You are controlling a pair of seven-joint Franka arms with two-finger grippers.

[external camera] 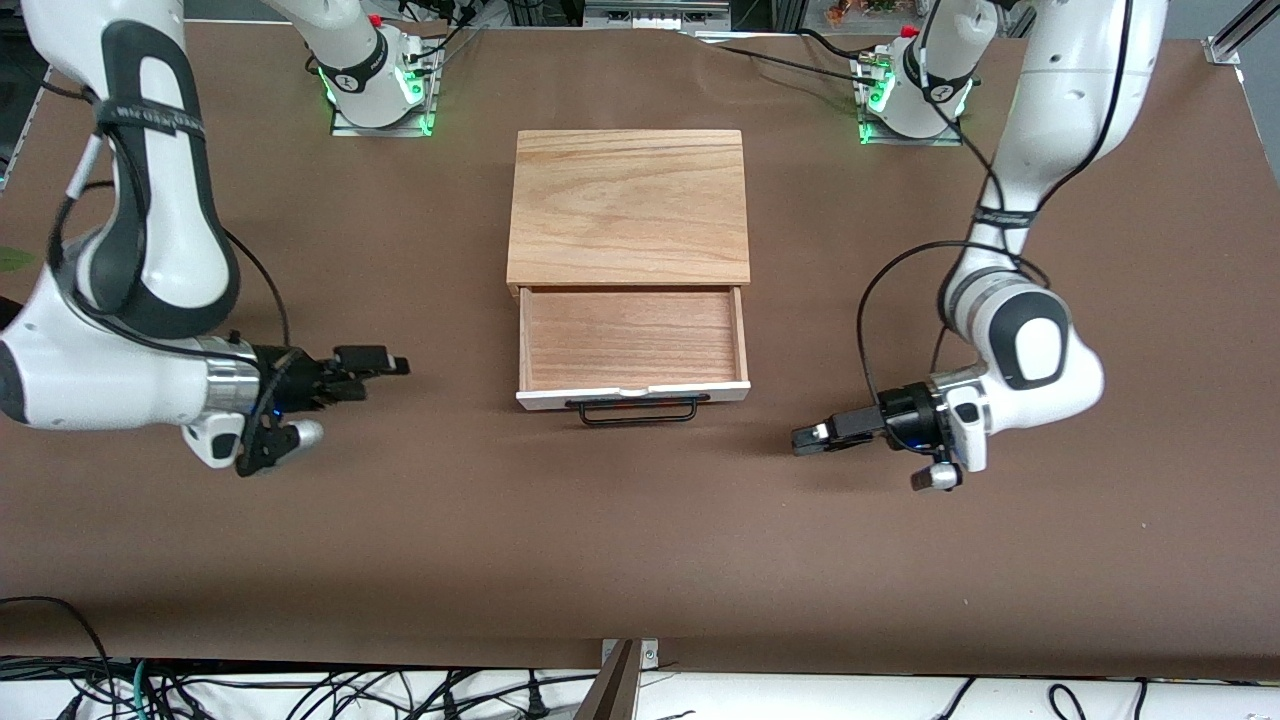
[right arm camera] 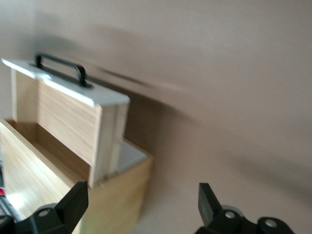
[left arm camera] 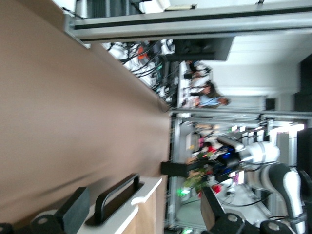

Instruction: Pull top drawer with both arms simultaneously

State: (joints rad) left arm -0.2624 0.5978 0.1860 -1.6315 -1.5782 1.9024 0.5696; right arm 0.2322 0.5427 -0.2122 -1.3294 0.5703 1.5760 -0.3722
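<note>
While both arms hang clear of the cabinet, findings by view:

Front view – cabinet (external camera: 628,205): light oak, flat rectangular grained top, on the brown matte table (external camera: 640,560), midway between the two arm ends.
Front view – top drawer (external camera: 632,345): pulled out toward the table's camera-side edge; reddish-brown wood floor, white front, long black wire handle (external camera: 637,410).
Front view – left gripper (external camera: 812,438): black, high over the table toward the left arm's end, well apart from the drawer; fingers spread, holding nothing.
Front view – right gripper (external camera: 385,365): black, high over the table toward the right arm's end, well apart from the drawer; fingers spread, empty.
Front view – writing: lettering on a black arm band, not legible.

Left wrist view – fingers (left arm camera: 75,209): black, blocky, wide apart, nothing between them.
Left wrist view – drawer front: white, rounded edge, black bar handle; right gripper seen farther off.

Right wrist view – fingers (right arm camera: 73,202): wide apart, empty.
Right wrist view – drawer: oak side, white front, standing out of the cabinet body.
</note>
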